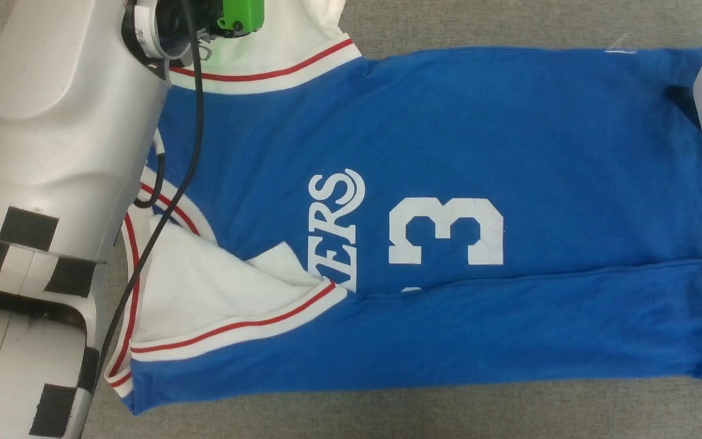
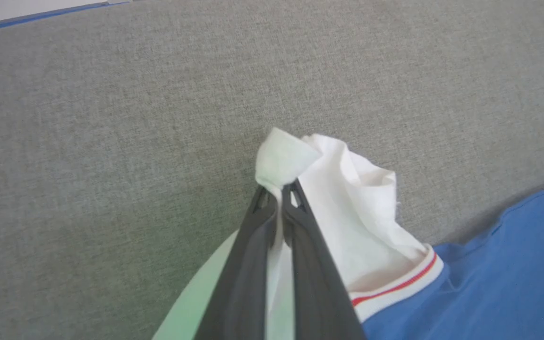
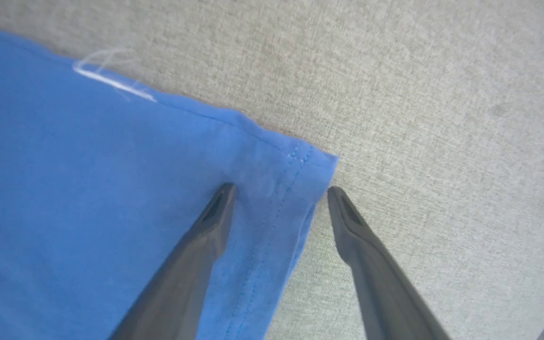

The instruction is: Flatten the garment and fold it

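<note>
Blue garment flat on a grey surface, 1 sleeve pinched.
Head view: it lies spread, number 3 facing up, its near side folded over. Left wrist view: the left gripper is pressed together on the white sleeve (cloth bunched above the tips). Right wrist view: the right gripper stands spread, astride the blue hem corner.

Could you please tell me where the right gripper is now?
In the right wrist view the right gripper hangs open astride the hem corner of the garment: one finger over blue cloth, the other over the grey surface.
</note>
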{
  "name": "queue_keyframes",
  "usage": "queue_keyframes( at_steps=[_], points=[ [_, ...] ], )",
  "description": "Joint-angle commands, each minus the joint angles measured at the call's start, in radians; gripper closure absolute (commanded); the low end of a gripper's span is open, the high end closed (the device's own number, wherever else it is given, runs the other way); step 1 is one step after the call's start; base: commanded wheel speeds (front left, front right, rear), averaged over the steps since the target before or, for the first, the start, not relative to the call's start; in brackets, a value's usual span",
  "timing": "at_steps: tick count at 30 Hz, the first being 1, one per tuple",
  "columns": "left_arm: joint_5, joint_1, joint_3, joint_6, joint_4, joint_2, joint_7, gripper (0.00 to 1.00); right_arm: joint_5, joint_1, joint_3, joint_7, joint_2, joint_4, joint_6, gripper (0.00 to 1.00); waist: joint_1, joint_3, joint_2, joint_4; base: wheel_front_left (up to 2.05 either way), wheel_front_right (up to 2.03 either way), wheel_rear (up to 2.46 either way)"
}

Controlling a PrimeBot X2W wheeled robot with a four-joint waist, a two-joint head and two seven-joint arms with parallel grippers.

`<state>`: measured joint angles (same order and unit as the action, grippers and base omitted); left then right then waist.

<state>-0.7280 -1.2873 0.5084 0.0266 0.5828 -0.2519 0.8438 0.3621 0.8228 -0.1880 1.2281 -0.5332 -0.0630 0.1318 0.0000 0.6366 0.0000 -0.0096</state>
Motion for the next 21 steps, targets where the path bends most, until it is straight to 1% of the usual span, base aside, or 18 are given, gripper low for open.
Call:
queue_keyframes(
  at_steps=[1,2,3,7,12,16,21],
  points=[
    [-0.01,0.018,-0.002,0.004,-0.011,-0.007,0.001,1.0,0.009,0.0,-0.007,0.012,0.006,-0.016,-0.001,0.76,0.0,0.004,0.0,0.004,0.0,0.0,0.0],
    [-0.011,0.021,-0.003,0.005,-0.016,-0.009,0.001,1.0,0.012,-0.003,-0.005,0.013,0.008,-0.017,-0.001,0.97,0.0,0.004,0.0,0.004,0.0,0.0,0.0],
    [-0.012,0.025,-0.004,0.006,-0.022,-0.011,0.001,1.0,0.014,-0.006,-0.003,0.013,0.008,-0.017,-0.001,1.0,0.0,0.004,0.0,0.004,0.0,0.0,0.0],
    [-0.02,0.039,-0.01,0.01,-0.039,-0.02,-0.002,1.0,0.015,-0.013,0.012,-0.006,0.009,-0.017,-0.001,1.0,0.0,0.0,0.0,0.003,0.0,0.0,0.0],
    [-0.039,0.059,-0.026,0.002,-0.06,-0.022,-0.03,1.0,0.013,-0.02,0.036,-0.069,0.016,-0.016,-0.001,1.0,0.0,-0.027,0.0,0.003,0.0,0.0,0.0],
    [-0.069,0.087,-0.059,-0.012,-0.091,-0.029,-0.074,1.0,0.025,-0.043,0.053,-0.128,0.027,-0.026,-0.001,1.0,0.0,-0.075,0.0,0.005,0.0,0.0,0.0],
    [-0.1,0.161,-0.09,-0.028,-0.158,-0.06,-0.111,1.0,0.046,-0.101,0.072,-0.198,0.033,-0.038,-0.001,1.0,0.0,-0.158,0.0,0.012,0.0,0.0,0.0]
  ],
)
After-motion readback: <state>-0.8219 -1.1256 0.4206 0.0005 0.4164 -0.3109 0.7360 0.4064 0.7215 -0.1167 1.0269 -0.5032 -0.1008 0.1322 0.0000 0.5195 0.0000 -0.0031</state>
